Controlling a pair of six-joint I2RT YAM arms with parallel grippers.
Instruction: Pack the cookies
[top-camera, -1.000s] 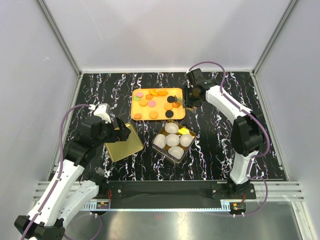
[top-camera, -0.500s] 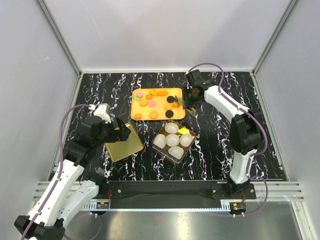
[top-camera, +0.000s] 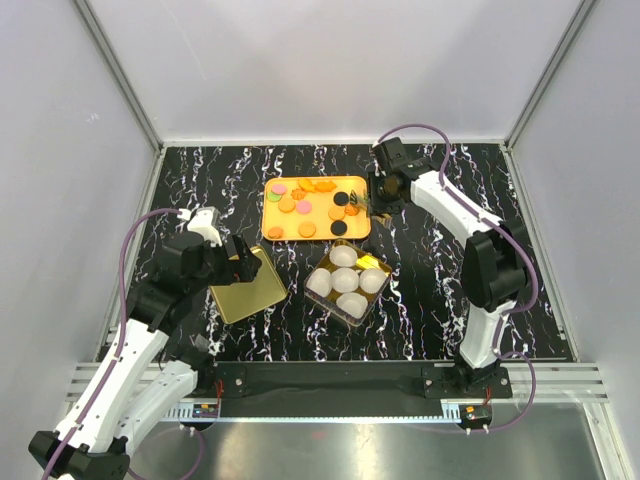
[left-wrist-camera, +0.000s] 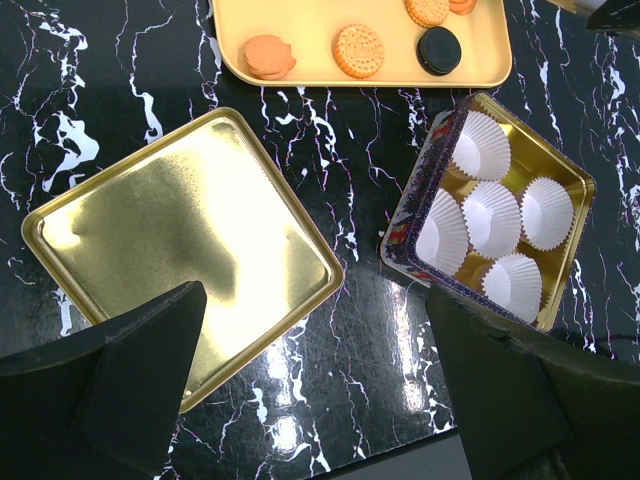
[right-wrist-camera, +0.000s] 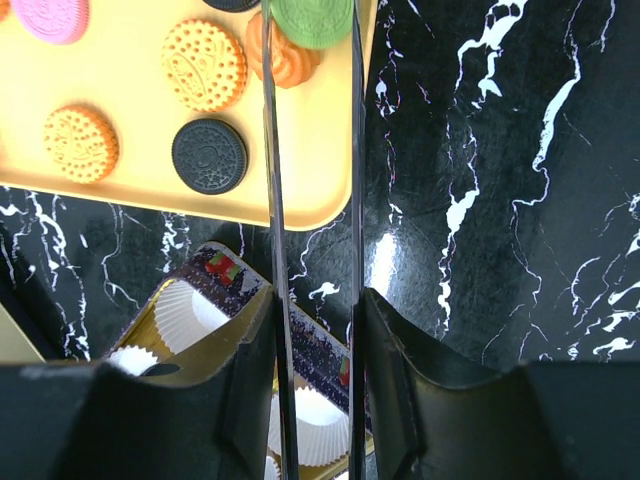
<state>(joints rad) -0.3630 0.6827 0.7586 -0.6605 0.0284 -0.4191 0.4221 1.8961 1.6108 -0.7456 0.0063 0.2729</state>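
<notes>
Half a green cookie (right-wrist-camera: 315, 15) showed between your right gripper's (right-wrist-camera: 311, 40) narrow-set fingers (right-wrist-camera: 273, 160), grip unclear; your left gripper (left-wrist-camera: 315, 345) gaped wide.

Cookies (top-camera: 307, 229) on tray (top-camera: 318, 237), behind tin (top-camera: 379, 263) w/ 5 cups (top-camera: 345, 279); lid (top-camera: 247, 286) left.

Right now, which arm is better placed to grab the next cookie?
Right. The right claw straddles a green cookie on the orange tray; the left claw hangs open over the gold lid, away from it.

Bench (left-wrist-camera: 120, 60): glossy black marbled surface, reflective. Lid (left-wrist-camera: 180, 250): polished gold metal, mirror-like. Cups (left-wrist-camera: 492, 215): white pleated paper. Tray (left-wrist-camera: 300, 30): smooth matt orange plastic. Cookies (right-wrist-camera: 205, 65): matt, embossed.
</notes>
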